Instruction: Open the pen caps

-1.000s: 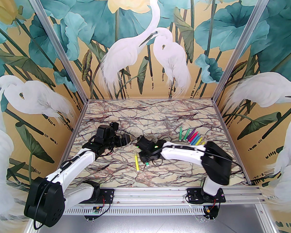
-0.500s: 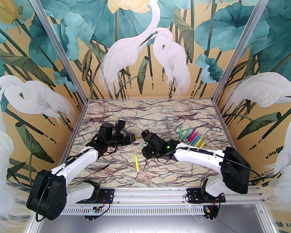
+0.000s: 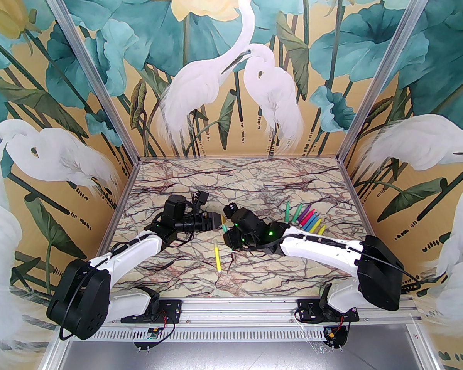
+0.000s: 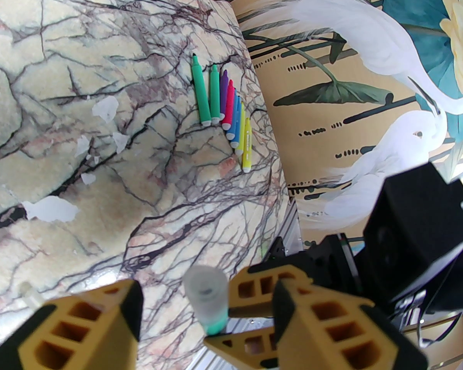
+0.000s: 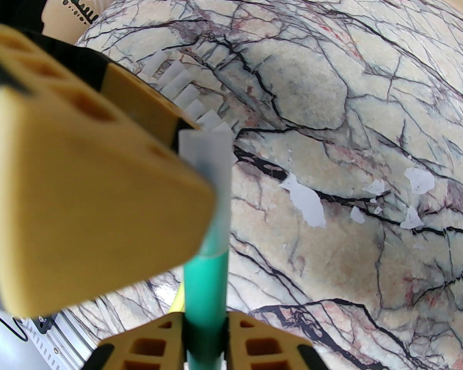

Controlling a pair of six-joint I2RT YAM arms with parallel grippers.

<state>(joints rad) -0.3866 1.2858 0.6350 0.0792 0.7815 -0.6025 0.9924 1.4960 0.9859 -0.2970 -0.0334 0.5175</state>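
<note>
1. top external: heron-and-lotus mural walls (image 3: pixel 231 71) close in a veined marble-pattern table (image 3: pixel 254 183). over its middle the left gripper (image 3: pixel 218 221) faces the right gripper (image 3: pixel 228 234), which carries a teal slim plastic marker (image 3: pixel 224 228). a row of bright coloured markers (image 3: pixel 306 218) lies to the right, well apart. a lone yellow marker (image 3: pixel 217 258) lies nearer the arm bases.
2. left wrist: a translucent whitish plastic cap (image 4: pixel 206 287) sits on the teal marker's end, pointing at this camera. it stands between the left gripper's yellow fingers (image 4: pixel 100 314), whose jaws are partly spread, with a gap showing on each side of the cap.
3. right wrist: the right gripper's jaws are clamped on the teal barrel, below the cap (image 5: pixel 212 191). one left finger (image 5: pixel 81 206) looks to be just against the cap's side. a row of loose translucent caps (image 5: pixel 181 87) lies on the table behind.
4. handling, as a judgement: the cap looks light, thin-walled and smooth, so it is likely slippery and may flex under a hard squeeze. the best hold is around its middle, clear of the seam with the stiff barrel. the pull should run straight along the marker, or the cap may flick away.
</note>
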